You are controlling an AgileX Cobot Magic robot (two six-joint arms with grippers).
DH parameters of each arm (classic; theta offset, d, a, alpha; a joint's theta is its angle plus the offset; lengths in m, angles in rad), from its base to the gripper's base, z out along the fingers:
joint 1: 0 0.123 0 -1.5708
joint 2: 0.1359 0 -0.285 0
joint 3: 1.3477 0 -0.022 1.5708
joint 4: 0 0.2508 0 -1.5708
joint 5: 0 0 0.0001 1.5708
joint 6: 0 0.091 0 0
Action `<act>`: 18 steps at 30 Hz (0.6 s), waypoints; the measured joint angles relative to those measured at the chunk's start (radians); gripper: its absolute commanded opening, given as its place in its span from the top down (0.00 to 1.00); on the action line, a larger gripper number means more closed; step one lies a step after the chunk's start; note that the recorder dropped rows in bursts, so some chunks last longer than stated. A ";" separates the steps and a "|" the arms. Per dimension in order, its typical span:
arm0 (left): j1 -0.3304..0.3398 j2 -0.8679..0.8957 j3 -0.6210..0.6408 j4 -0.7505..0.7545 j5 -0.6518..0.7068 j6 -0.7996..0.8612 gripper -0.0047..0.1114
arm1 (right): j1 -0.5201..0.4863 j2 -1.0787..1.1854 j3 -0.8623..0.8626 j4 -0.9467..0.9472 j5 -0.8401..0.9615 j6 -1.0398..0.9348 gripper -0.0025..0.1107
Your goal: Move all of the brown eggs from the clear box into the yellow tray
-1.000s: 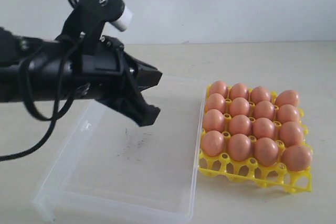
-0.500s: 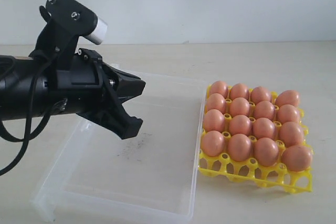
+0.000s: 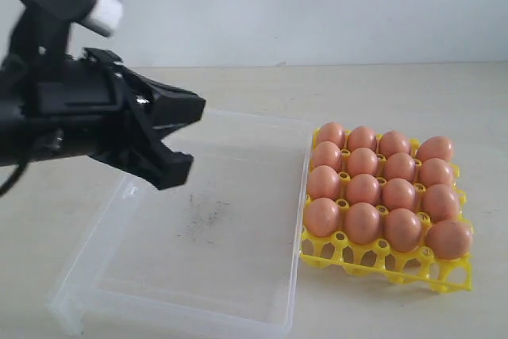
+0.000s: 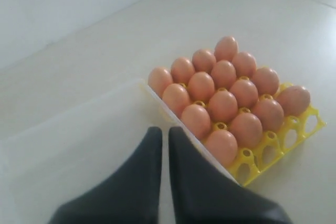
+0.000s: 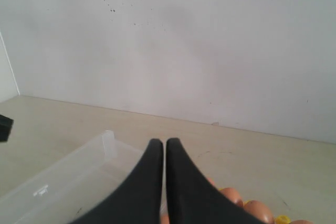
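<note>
I see the left gripper (image 3: 181, 169) hanging over the left half of the clear box (image 3: 238, 291), off its floor. There are dark scuff marks (image 3: 202, 212) on the box floor. The yellow tray (image 3: 381, 263) sits just beside the box's right wall on the beige table (image 3: 397, 93), with sixteen brown eggs (image 3: 363, 188) in it and the front row of cups empty.

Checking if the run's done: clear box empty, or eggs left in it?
Empty. The clear box shows only its bare, smudged floor; the brown eggs all sit in the yellow tray, the front row of cups left empty.
</note>
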 measured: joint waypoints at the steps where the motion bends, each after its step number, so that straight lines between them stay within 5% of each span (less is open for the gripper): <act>1: 0.014 -0.031 0.010 -0.001 0.002 -0.006 0.93 | 0.000 0.000 0.000 0.000 0.000 0.001 0.98; 5: 0.244 -0.292 0.130 -0.045 0.013 -0.040 0.93 | 0.000 0.000 0.000 0.002 -0.002 0.001 0.98; 7: 0.457 -0.492 0.269 -0.049 0.015 -0.043 0.93 | 0.000 0.000 0.000 0.002 -0.002 0.001 0.98; 10: 0.613 -0.674 0.397 -0.049 0.015 -0.043 0.93 | 0.000 0.000 0.000 0.002 -0.002 0.001 0.98; 15: 0.758 -0.946 0.575 -0.054 0.040 -0.043 0.93 | 0.000 0.000 0.000 0.002 -0.002 0.003 0.98; 18: 0.785 -1.032 0.629 -0.056 0.042 -0.043 0.93 | 0.000 0.000 0.000 0.002 -0.002 0.003 0.98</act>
